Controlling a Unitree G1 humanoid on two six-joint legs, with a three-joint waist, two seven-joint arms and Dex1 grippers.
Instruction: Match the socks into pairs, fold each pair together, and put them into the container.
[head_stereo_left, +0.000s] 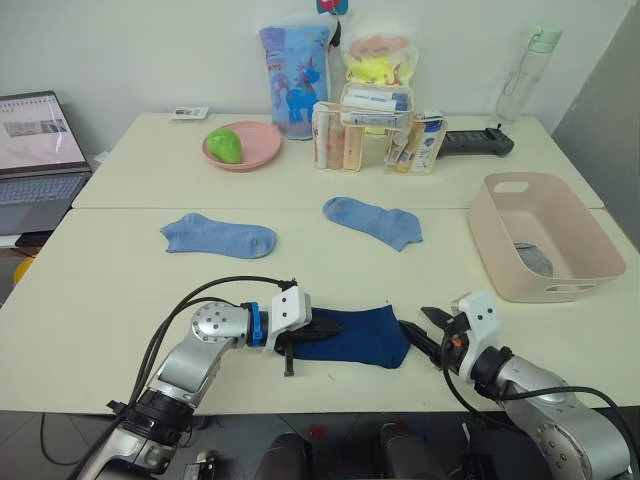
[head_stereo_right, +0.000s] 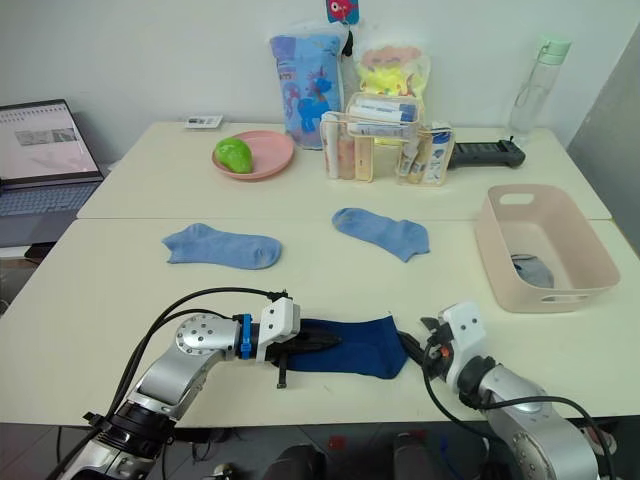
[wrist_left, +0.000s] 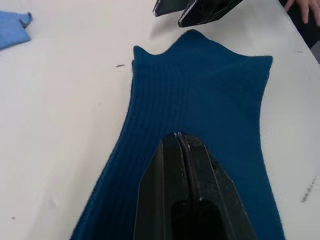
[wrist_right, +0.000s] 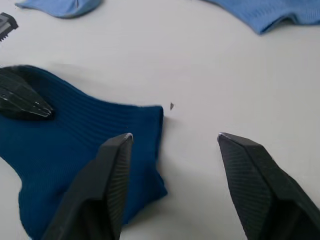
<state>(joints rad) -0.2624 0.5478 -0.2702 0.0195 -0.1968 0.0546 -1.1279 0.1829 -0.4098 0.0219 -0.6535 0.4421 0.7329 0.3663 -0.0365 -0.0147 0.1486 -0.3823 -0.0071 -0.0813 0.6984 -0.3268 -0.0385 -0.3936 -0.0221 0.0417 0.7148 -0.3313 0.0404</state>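
Navy sock (head_stereo_left: 365, 337) is lying flat near the desk's front edge, roughly centre, w/ both grippers working at it. Left gripper (head_stereo_left: 318, 332) is resting on the sock's left end, fingers pressed together, flat on the fabric; wrist view shows them closed on top of the cloth rather than pinching it, probably pinning it so it doesn't slide. Right gripper (wrist_right: 172, 145) is sitting at the sock's right end, fingers spread wide apart and holding nothing, one finger over the sock's edge, the other over bare desk. Judging by that, it's lining up to take the free end for a fold toward the left gripper.

Further out, two light blue socks are lying flat and apart mid-desk: one (head_stereo_left: 218, 236) toward the left, the other (head_stereo_left: 374, 220) nearer centre, both unfolded and still waiting to be paired. Pink container (head_stereo_left: 545, 236) is standing at the desk's right edge w/ something grey at its bottom, likely the grey socks already done.

Along the back edge: pink plate (head_stereo_left: 243, 146) w/ a green item, clear organiser (head_stereo_left: 380, 135), water bottle (head_stereo_left: 527, 72).
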